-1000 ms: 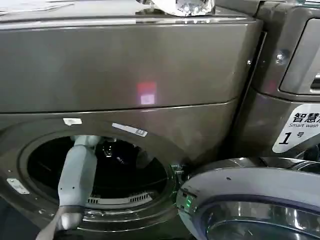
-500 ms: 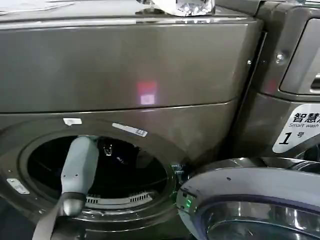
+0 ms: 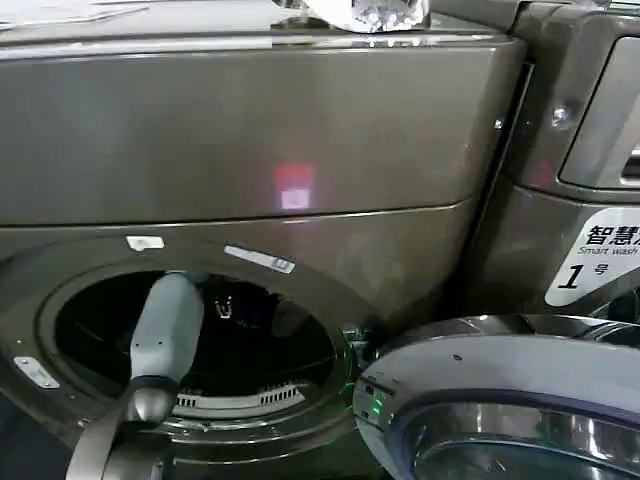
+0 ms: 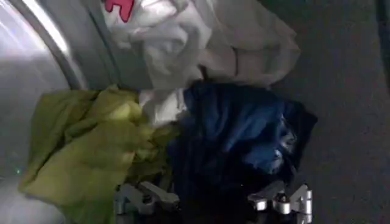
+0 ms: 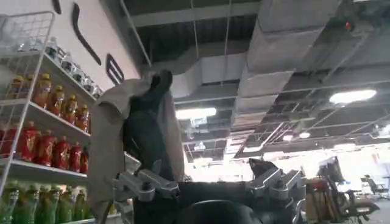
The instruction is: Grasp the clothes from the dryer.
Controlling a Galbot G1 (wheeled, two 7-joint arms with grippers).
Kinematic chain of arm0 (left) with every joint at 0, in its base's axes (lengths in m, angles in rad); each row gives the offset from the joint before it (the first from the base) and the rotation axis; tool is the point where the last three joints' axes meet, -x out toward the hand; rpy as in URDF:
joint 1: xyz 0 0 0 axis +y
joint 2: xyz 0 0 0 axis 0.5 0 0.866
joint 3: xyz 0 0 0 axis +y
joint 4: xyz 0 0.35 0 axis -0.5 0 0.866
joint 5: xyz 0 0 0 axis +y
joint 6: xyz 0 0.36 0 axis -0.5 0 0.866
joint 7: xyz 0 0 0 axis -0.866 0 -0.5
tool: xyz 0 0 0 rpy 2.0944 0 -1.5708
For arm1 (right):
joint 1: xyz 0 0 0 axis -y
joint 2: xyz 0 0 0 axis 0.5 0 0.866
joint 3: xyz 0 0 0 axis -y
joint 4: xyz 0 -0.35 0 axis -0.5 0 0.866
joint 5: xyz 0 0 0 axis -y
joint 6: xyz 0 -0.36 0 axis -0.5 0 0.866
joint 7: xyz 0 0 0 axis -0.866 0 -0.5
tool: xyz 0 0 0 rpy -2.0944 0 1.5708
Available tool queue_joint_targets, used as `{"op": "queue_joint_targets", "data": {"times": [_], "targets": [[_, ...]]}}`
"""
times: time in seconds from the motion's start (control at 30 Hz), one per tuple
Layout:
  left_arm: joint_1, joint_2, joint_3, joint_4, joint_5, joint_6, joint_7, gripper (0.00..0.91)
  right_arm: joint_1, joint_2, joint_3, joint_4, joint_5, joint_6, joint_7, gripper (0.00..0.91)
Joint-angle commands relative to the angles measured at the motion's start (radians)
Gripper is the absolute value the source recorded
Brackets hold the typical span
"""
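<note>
The dryer (image 3: 300, 130) is a bronze-grey front-loader with its round porthole (image 3: 200, 340) open. My left arm (image 3: 165, 330) reaches through the porthole into the dark drum. In the left wrist view the clothes lie heaped on the drum floor: a yellow-green piece (image 4: 91, 146), a dark navy piece (image 4: 237, 134) and a white one with red marks (image 4: 183, 42). My left gripper (image 4: 210, 199) is open, its fingers (image 4: 141, 198) spread wide just over the near edge of the navy garment. My right gripper (image 5: 210, 182) is parked, open and empty, pointing up at the ceiling.
The grey-rimmed glass door (image 3: 500, 400) hangs open at the lower right, close to the porthole. A neighbouring panel carries a white "1" sticker (image 3: 590, 260). A wire shelf of bottles (image 5: 36, 134) stands beside the right arm. The drum's shiny wall (image 4: 36, 67) curves beside the heap.
My left arm has pushed a little further into the drum and shifted slightly right. The door has not moved.
</note>
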Motion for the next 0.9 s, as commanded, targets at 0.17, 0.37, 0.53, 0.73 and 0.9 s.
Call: {"op": "queue_joint_targets", "data": {"times": [0.17,0.37,0.53,0.73,0.9], "targets": [[0.004,0.004,-0.008,0.091,-0.058,0.0,-0.001,0.444,-0.006,0.002,0.001,0.001,0.002,0.002,0.0,0.907],[0.012,0.01,-0.005,0.087,-0.109,-0.002,0.018,0.0,-0.007,-0.001,0.009,0.0,0.002,0.001,0.0,0.907],[0.017,0.011,-0.004,0.075,-0.136,-0.003,0.007,0.0,-0.01,0.0,0.01,0.004,0.003,0.0,0.0,0.907],[0.019,0.01,-0.004,0.075,-0.155,-0.006,0.004,0.0,-0.01,-0.001,0.008,0.006,0.003,0.0,0.0,0.907],[0.023,0.017,-0.004,0.056,-0.167,0.004,-0.011,0.0,-0.011,-0.002,0.007,0.004,0.003,-0.001,0.0,0.907]]}}
